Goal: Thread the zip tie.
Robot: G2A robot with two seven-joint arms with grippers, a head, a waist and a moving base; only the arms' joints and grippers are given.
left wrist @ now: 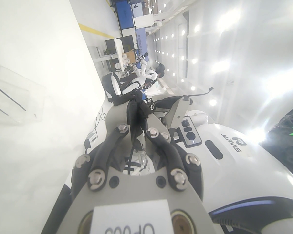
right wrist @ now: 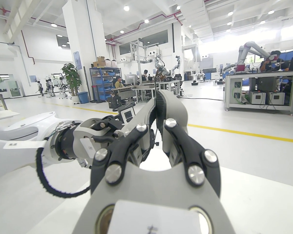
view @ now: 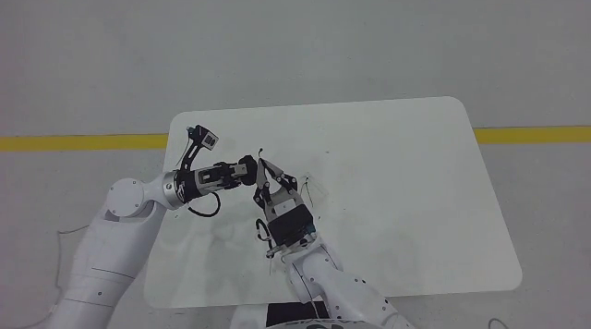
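Note:
Both grippers meet above the left part of the white table (view: pixel 397 144). My right gripper (right wrist: pixel 156 96) is shut on a thin black zip tie (right wrist: pixel 157 80), whose end sticks out past the fingertips. From above, the zip tie (view: pixel 261 154) shows as a fine dark line over the right gripper (view: pixel 265 176). My left gripper (view: pixel 251 168) comes in from the left and sits right beside it. In the left wrist view, the left gripper (left wrist: pixel 136 109) has its dark pads pressed together on a thin black strip. Beyond the right fingers lies the left gripper's body (right wrist: pixel 105 125).
A small clear plastic box (view: pixel 315 188) stands on the table just right of the grippers. In the left wrist view the box (left wrist: pixel 13 96) holds a few black zip ties. The table's far and right parts are bare. Yellow floor lines (view: pixel 531 133) run beyond the table.

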